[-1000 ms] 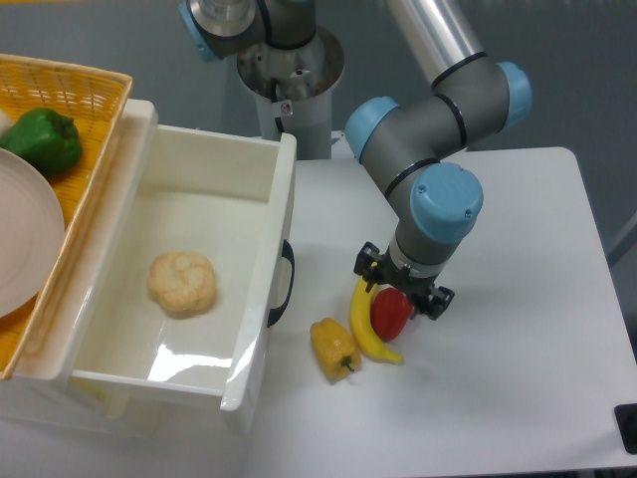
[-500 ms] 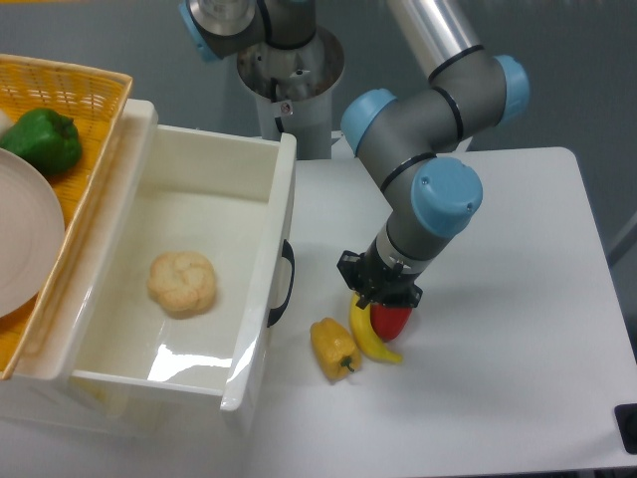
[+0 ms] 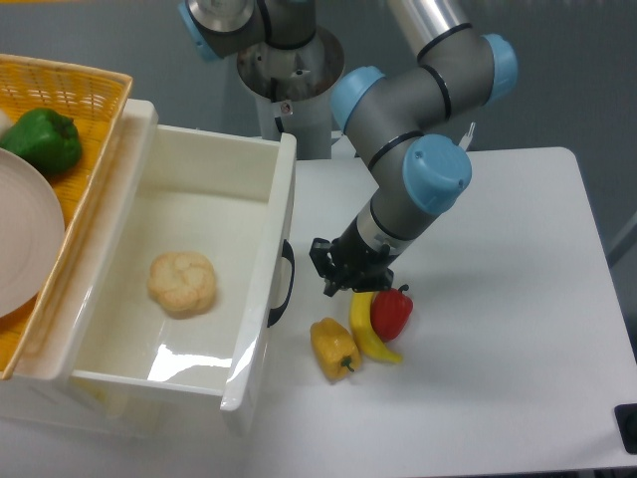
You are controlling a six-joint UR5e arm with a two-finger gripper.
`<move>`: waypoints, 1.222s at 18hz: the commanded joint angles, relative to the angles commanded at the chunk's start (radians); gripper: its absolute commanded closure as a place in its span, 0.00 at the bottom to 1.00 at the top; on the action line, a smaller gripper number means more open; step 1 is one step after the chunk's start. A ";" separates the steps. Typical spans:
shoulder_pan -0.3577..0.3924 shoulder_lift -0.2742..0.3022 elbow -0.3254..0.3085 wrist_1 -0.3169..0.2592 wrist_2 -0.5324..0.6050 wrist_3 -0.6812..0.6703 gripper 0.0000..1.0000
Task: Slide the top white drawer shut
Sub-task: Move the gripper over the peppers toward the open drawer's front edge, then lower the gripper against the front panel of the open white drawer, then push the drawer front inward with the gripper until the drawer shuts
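Camera view: the top white drawer (image 3: 189,269) stands pulled out with a bun (image 3: 182,283) inside; the fingers (image 3: 341,280) hover near its black handle (image 3: 285,283), their opening unclear, holding nothing visible.

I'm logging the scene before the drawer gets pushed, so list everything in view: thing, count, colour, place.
top white drawer: 1, white, pulled open at left
bread roll: 1, pale beige, inside the drawer
wicker basket: 1, yellow, far left
green pepper: 1, green, in the basket
plate: 1, white, in the basket
yellow pepper: 1, yellow, on table right of the drawer front
banana: 1, yellow, beside the yellow pepper
red pepper: 1, red, against the banana
table: 1, white
gripper: 1, black, between handle and banana
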 joint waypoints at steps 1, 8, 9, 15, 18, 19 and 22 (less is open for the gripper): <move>0.000 0.000 0.002 -0.008 -0.019 -0.014 1.00; 0.003 0.000 0.011 -0.032 -0.072 -0.074 1.00; 0.003 0.000 0.011 -0.034 -0.072 -0.075 1.00; 0.002 0.003 0.012 -0.048 -0.083 -0.081 1.00; 0.002 0.014 0.012 -0.057 -0.097 -0.087 1.00; 0.000 0.018 0.012 -0.063 -0.101 -0.091 1.00; -0.003 0.026 0.011 -0.069 -0.111 -0.092 1.00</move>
